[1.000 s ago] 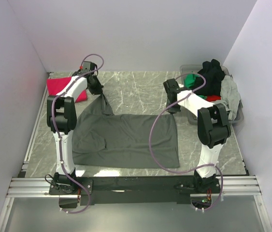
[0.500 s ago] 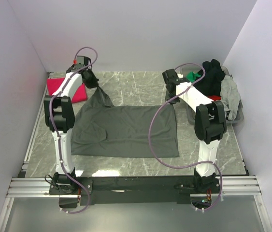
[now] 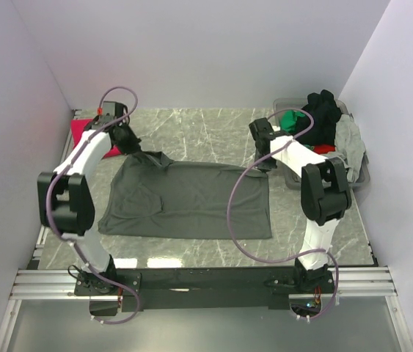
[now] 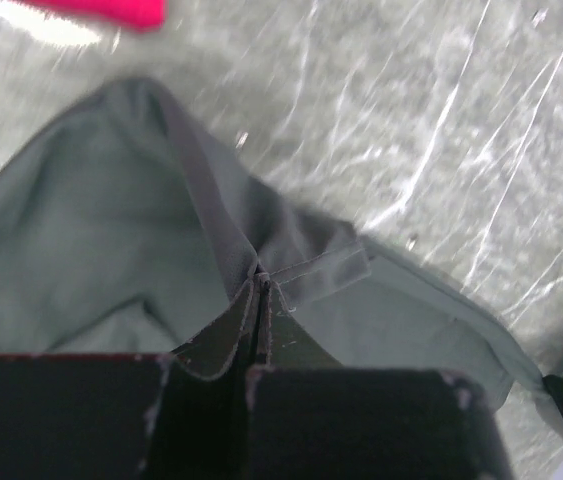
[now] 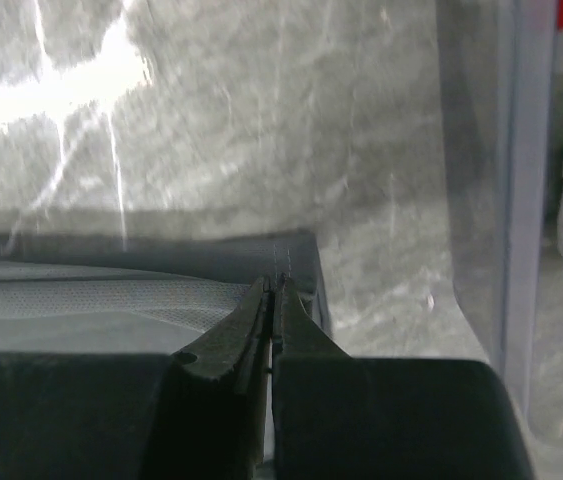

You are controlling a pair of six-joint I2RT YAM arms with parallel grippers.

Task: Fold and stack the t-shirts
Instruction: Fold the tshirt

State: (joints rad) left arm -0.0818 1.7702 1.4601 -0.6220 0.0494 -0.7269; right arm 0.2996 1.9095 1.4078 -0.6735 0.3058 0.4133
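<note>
A dark charcoal-grey t-shirt (image 3: 191,198) lies spread on the marble table. My left gripper (image 3: 136,150) is shut on its far left corner, pinching a fold by the hem (image 4: 261,285). My right gripper (image 3: 263,163) is shut on its far right corner, jaws pressed together on the cloth edge (image 5: 279,285), low over the table. A magenta-red t-shirt (image 3: 87,132) lies folded at the far left, half hidden by my left arm; it also shows in the left wrist view (image 4: 111,12).
A clear plastic tub (image 3: 360,172) at the far right holds black (image 3: 322,110), green (image 3: 290,120), light grey (image 3: 349,143) and red shirts; its wall (image 5: 501,180) stands close right of my right gripper. White walls enclose the table.
Both grippers still hold the shirt's far corners. The left one swung left and higher, and the far left corner is still lifted.
</note>
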